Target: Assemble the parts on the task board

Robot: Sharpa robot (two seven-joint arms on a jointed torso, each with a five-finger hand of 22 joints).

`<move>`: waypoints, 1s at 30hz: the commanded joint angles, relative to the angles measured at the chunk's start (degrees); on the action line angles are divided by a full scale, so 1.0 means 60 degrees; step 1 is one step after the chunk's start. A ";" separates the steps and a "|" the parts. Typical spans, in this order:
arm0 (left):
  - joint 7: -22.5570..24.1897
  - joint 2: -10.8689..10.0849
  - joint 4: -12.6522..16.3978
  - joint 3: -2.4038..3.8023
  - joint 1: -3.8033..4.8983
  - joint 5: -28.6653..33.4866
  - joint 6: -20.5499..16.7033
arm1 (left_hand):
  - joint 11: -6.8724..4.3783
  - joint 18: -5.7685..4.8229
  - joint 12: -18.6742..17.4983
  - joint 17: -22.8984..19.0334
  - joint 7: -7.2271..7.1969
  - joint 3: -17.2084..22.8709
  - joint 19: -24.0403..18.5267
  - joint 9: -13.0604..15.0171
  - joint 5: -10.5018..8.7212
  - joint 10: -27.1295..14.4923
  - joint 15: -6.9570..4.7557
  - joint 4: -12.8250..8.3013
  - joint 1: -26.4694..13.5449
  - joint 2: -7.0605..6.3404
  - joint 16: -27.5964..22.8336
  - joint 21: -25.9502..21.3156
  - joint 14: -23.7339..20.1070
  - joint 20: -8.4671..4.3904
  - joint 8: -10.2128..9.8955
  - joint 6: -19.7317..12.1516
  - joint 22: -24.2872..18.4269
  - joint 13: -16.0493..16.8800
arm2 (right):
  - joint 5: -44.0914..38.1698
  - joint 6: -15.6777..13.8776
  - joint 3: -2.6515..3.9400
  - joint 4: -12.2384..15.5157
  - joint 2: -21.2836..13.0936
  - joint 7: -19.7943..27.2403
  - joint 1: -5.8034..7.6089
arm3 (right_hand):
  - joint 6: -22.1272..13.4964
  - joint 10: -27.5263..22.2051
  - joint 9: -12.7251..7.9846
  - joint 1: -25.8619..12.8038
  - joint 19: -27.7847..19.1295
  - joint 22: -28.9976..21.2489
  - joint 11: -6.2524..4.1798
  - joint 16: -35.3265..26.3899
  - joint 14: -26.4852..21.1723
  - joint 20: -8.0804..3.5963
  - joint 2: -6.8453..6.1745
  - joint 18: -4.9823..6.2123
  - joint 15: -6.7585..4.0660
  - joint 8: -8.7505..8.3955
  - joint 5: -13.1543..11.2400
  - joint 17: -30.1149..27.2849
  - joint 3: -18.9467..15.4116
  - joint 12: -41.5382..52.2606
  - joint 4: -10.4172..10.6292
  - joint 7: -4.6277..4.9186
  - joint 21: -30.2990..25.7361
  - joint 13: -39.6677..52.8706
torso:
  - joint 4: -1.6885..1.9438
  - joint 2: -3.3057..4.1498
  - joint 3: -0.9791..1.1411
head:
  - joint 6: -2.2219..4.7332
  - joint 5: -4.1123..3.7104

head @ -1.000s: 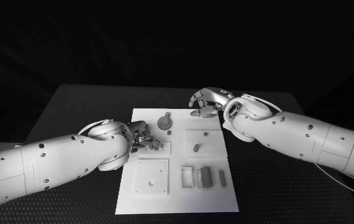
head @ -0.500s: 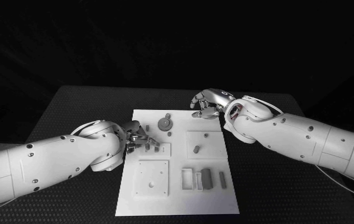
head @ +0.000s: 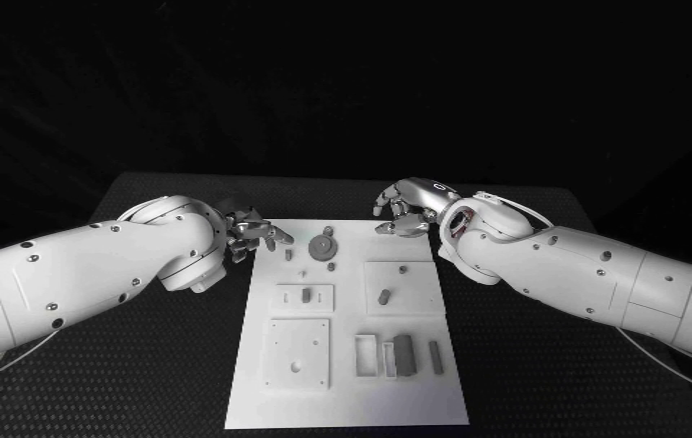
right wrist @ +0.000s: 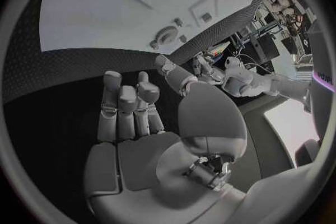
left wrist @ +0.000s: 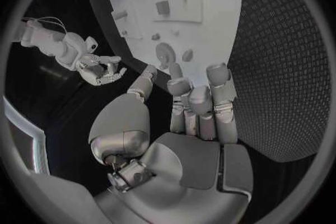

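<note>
Task board (head: 346, 398) lies flat at the middle of the black desk (head: 548, 378), long axis running near to far. Left hand (head: 248, 235) hovers at the board's far left corner, just off its left edge; fingers are spread apart and hold nothing, as the left wrist view confirms (left wrist: 192, 106). Right hand (head: 408, 205) hovers over the board's far edge, right of centre; fingers are loosely curved, apart, and hold nothing, as the right wrist view confirms (right wrist: 133, 117).

Parts on the board: a grey gear (head: 323, 247) lies flat near the far edge, with a small peg (head: 289, 253) just to its left. A square plate (head: 304, 296) sits left of centre with one small block standing in it. A second square plate (head: 397, 286) sits right of it, carrying an upright peg (head: 384, 296). A larger square plate (head: 296, 352) with a hole lies near left. A grey block (head: 402, 351) and a slim bar (head: 436, 353) lie near right, beside a white frame (head: 366, 350).
</note>
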 commanded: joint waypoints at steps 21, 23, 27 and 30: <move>-0.0303 0.1488 -0.1836 -0.0140 0.0037 -0.1662 0.1476 | 0.0401 0.0202 -0.0156 -0.0212 0.0439 -0.0151 -0.0427 -0.0276 -0.0033 -0.0466 0.0350 0.0347 -0.0494 -0.0138 -0.0170 -0.0433 -0.0468 -0.0055 -0.0722 -0.1149 -0.0004 -0.0198 | -0.0015 0.0028 0.0002 -0.0032 0.0095 0.0034 -0.0005 | -0.0018 -0.0055 -0.0013 -0.0069 0.0032 0.0085 0.0019 -0.0046 -0.0022 0.0038 -0.0024 0.0132 -0.0042 -0.0056 0.0020 -0.0009 0.0008 -0.0028 0.0075 0.0064 -0.0053 -0.0012 | -0.0011 0.0017 -0.0011 | -0.0015 -0.0058; -0.0305 0.1524 -0.1875 -0.0164 0.0037 -0.1668 0.1591 | 0.0401 0.0202 -0.0156 -0.0212 0.0439 -0.0151 -0.0427 -0.0276 -0.0033 -0.0466 0.0350 0.0347 -0.0494 -0.0138 -0.0170 -0.0433 -0.0468 -0.0055 -0.0722 -0.1149 -0.0004 -0.0198 | -0.0015 0.0031 0.0002 -0.0031 0.0096 0.0034 -0.0005 | -0.0018 -0.0055 -0.0013 -0.0069 0.0032 0.0085 0.0019 -0.0046 -0.0022 0.0038 -0.0024 0.0132 -0.0042 -0.0056 0.0020 -0.0009 0.0008 -0.0028 0.0075 0.0064 -0.0053 -0.0012 | -0.0006 0.0012 -0.0009 | -0.0028 -0.0069; -0.0286 0.1580 -0.1918 -0.0195 0.0033 -0.1662 0.1788 | 0.0402 0.0203 -0.0149 -0.0212 0.0440 -0.0136 -0.0424 -0.0277 -0.0032 -0.0463 0.0353 0.0351 -0.0490 -0.0113 -0.0163 -0.0434 -0.0467 -0.0057 -0.0721 -0.1141 -0.0001 -0.0198 | -0.0015 0.0029 0.0002 -0.0031 0.0111 0.0036 -0.0005 | -0.0019 -0.0055 -0.0013 -0.0070 0.0033 0.0085 0.0019 -0.0046 -0.0021 0.0038 -0.0024 0.0132 -0.0042 -0.0057 0.0021 -0.0009 0.0008 -0.0027 0.0076 0.0064 -0.0053 -0.0012 | -0.0002 0.0012 -0.0012 | -0.0054 -0.0059; -0.0267 0.1664 -0.2002 -0.0223 0.0015 -0.1659 0.1878 | 0.0403 0.0203 -0.0137 -0.0212 0.0440 -0.0117 -0.0417 -0.0280 -0.0032 -0.0460 0.0355 0.0352 -0.0483 -0.0084 -0.0151 -0.0432 -0.0465 -0.0058 -0.0718 -0.1126 0.0004 -0.0198 | -0.0015 0.0008 0.0003 -0.0023 0.0129 0.0028 -0.0005 | -0.0021 -0.0055 -0.0014 -0.0071 0.0034 0.0085 0.0019 -0.0046 -0.0020 0.0038 -0.0023 0.0132 -0.0041 -0.0058 0.0021 -0.0009 0.0010 -0.0027 0.0078 0.0065 -0.0052 -0.0012 | 0.0004 0.0015 -0.0019 | -0.0056 -0.0062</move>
